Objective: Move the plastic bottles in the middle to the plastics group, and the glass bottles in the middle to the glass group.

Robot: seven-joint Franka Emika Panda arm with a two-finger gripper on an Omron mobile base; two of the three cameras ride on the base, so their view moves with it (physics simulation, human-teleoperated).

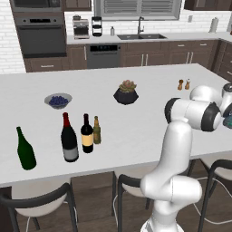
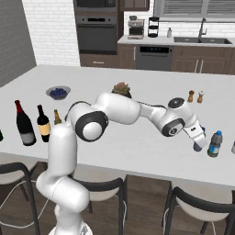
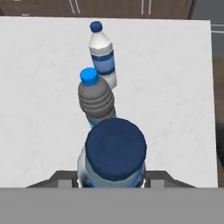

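My gripper (image 2: 198, 139) is shut on the small translucent blue plastic bottle (image 3: 114, 151) with a dark cap, holding it upright just over the counter at the far right. Right beyond it stand the plastics group: a grey-blue bottle with a blue cap (image 3: 96, 98) (image 2: 215, 143) and a white bottle with a blue label (image 3: 102, 52). Far to the left stand the black wine bottle with a tan label (image 1: 87, 134) and the slim olive-brown bottle (image 1: 96, 130). Left of those is the glass group, a red-necked bottle (image 1: 69, 138) and a green bottle (image 1: 26, 149).
A potted plant (image 1: 126, 93), a bowl of blueberries (image 1: 58, 100) and salt and pepper shakers (image 1: 183, 84) sit farther back on the white island. The counter's edge (image 3: 213, 109) runs close beside the plastic bottles. Stools (image 1: 38, 199) stand along the near side.
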